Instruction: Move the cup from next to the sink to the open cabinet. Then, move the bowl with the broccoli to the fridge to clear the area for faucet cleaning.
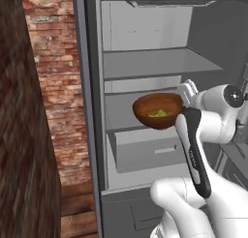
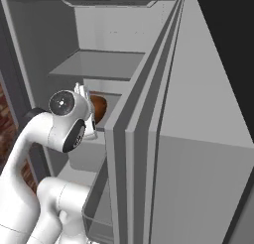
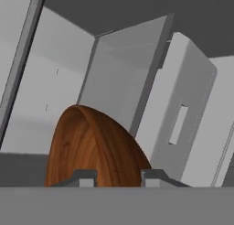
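Note:
The round dark brown wooden bowl [image 1: 157,110] hangs tilted in front of the open fridge [image 1: 160,63], level with its middle shelf. A light-green broccoli [image 1: 159,114] floret lies inside it. My gripper [image 1: 183,104] is shut on the bowl's right rim. In the right base view the bowl [image 2: 98,108] peeks out behind my hand [image 2: 85,111], just inside the fridge opening. In the hand view the bowl [image 3: 96,146] stands edge-on between my fingertips [image 3: 84,177], with the gripper [image 3: 119,178] clamped on its rim.
The fridge door [image 2: 198,114] stands swung open on the right, close beside my arm. Inside are grey shelves and a white drawer [image 1: 150,150] below the bowl. A brick wall [image 1: 48,87] and a dark wooden panel [image 1: 19,135] border the left.

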